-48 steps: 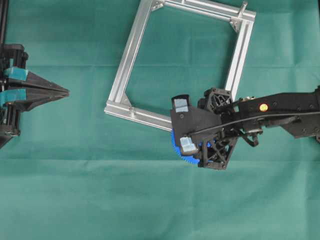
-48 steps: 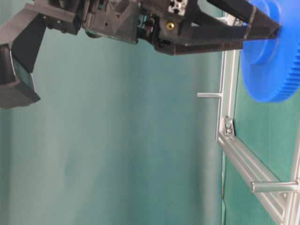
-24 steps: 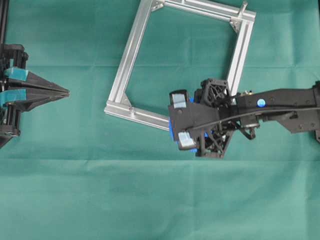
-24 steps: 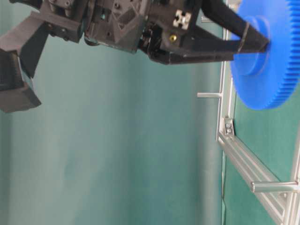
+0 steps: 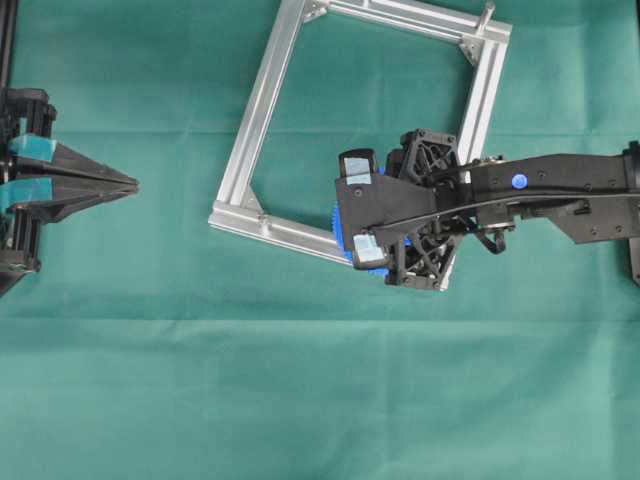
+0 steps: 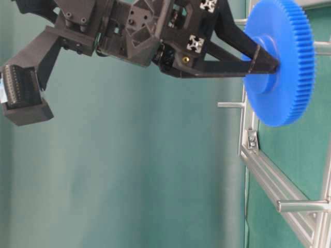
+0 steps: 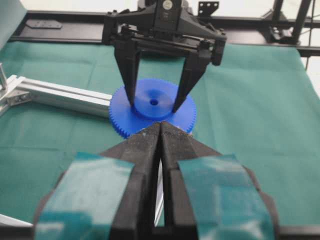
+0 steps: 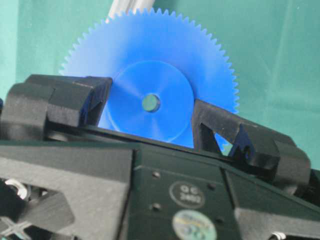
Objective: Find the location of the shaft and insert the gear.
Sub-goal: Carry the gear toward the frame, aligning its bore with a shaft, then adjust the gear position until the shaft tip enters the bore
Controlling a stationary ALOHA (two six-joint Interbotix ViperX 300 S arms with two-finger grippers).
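My right gripper (image 6: 266, 58) is shut on the raised hub of the bright blue gear (image 6: 284, 67), one finger on each side of the centre hole. The right wrist view shows the gear (image 8: 150, 55) end-on between the black fingers (image 8: 210, 122). From overhead the gear (image 5: 340, 232) peeks out under the right wrist, above the near right corner of the aluminium frame (image 5: 262, 100). The left wrist view looks across at the gear (image 7: 152, 112), held a little above the cloth. My left gripper (image 5: 133, 184) rests shut and empty at the far left. I cannot single out the shaft.
Short silvery pins (image 6: 230, 105) (image 6: 302, 205) stick out of the frame bars, and another pin (image 5: 487, 15) stands at the far right corner. Green cloth (image 5: 300, 400) covers the table. A black rail (image 7: 250, 22) runs along the table's far side.
The right gripper has carried the gear from beside the frame's near bar onto its near right corner. In the table-level view the gear has shifted away from the frame's plane. The left arm is still.
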